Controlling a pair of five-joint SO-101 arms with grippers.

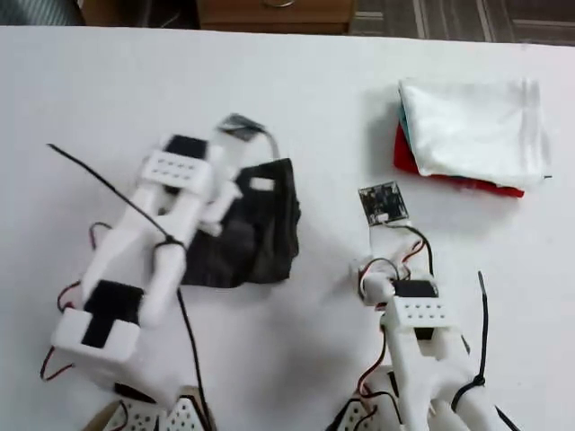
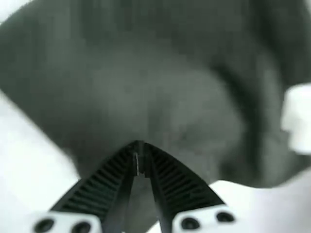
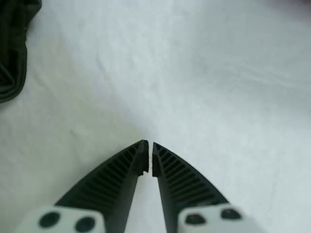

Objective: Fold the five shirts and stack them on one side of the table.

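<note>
Black shirt (image 1: 259, 232) sits beneath our left gripper (image 2: 139, 146), arm stretched over it; our right gripper (image 3: 149, 145) hangs closed.

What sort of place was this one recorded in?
Likely an indoor lab or workshop bench: two white plastic robot arms with exposed wiring sit at a plain white table, folded shirts are stacked on it, and brown wooden furniture stands behind its far edge.

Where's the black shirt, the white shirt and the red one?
black shirt (image 1: 265, 235), high view, middle of the cloth
white shirt (image 1: 476, 130), high view, its top side
red shirt (image 1: 403, 154), high view, edge peeking out
</note>
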